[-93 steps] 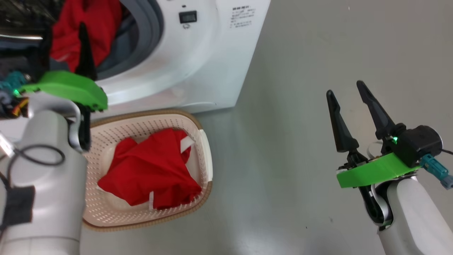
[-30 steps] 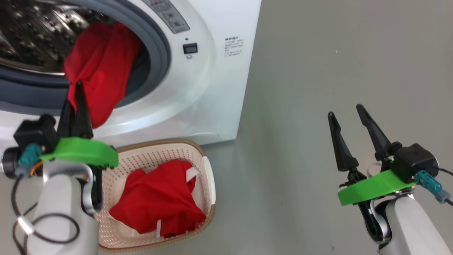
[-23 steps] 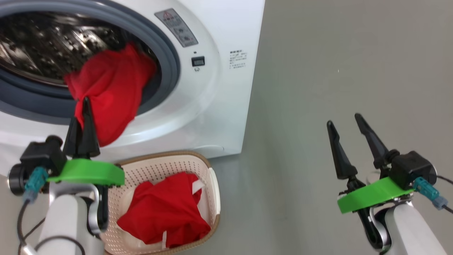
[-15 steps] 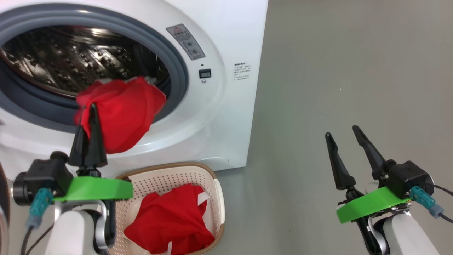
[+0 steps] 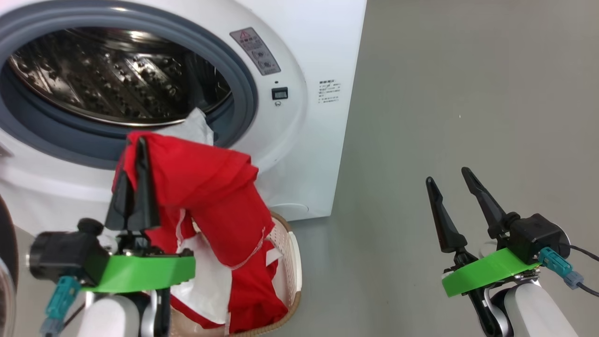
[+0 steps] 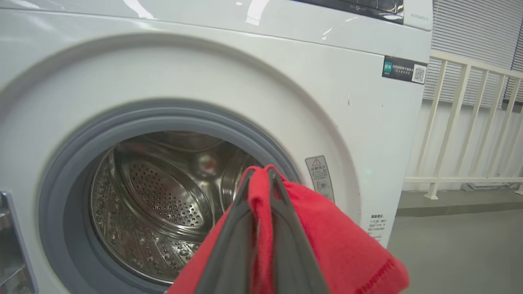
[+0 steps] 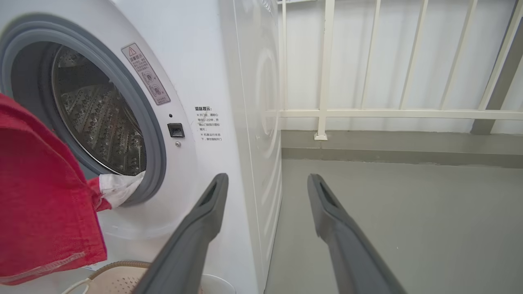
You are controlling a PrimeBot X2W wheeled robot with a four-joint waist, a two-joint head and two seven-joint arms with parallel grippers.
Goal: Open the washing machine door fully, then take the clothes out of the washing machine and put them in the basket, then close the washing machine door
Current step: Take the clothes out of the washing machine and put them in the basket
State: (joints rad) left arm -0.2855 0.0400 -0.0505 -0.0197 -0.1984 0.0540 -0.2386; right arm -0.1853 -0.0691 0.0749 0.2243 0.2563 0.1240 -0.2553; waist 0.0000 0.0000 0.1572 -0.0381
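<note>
My left gripper (image 5: 135, 146) is shut on a red garment (image 5: 210, 187) with white trim, still touching the washing machine (image 5: 318, 154) and hanging down over the basket (image 5: 294, 262). In the left wrist view the shut left gripper (image 6: 261, 173) pinches a fold of the red garment (image 6: 339, 245) in front of the steel drum (image 6: 163, 196). A white piece (image 5: 196, 128) trails over the grey seal. More red cloth (image 5: 262, 299) lies in the basket, mostly hidden. The door's dark rim (image 5: 7, 243) shows at the left edge. My right gripper (image 5: 447, 175) stands open and holds nothing, off to the right.
Bare grey floor (image 5: 468, 93) stretches right of the machine. In the right wrist view a white railing (image 7: 388, 113) runs along the wall behind the machine, and the basket rim (image 7: 122, 269) sits at the machine's foot, beside the open right gripper (image 7: 267, 179).
The head camera has tilted up. My left gripper has drawn the red garment out of the drum, back and up over the basket. The right gripper has stayed open and in place.
</note>
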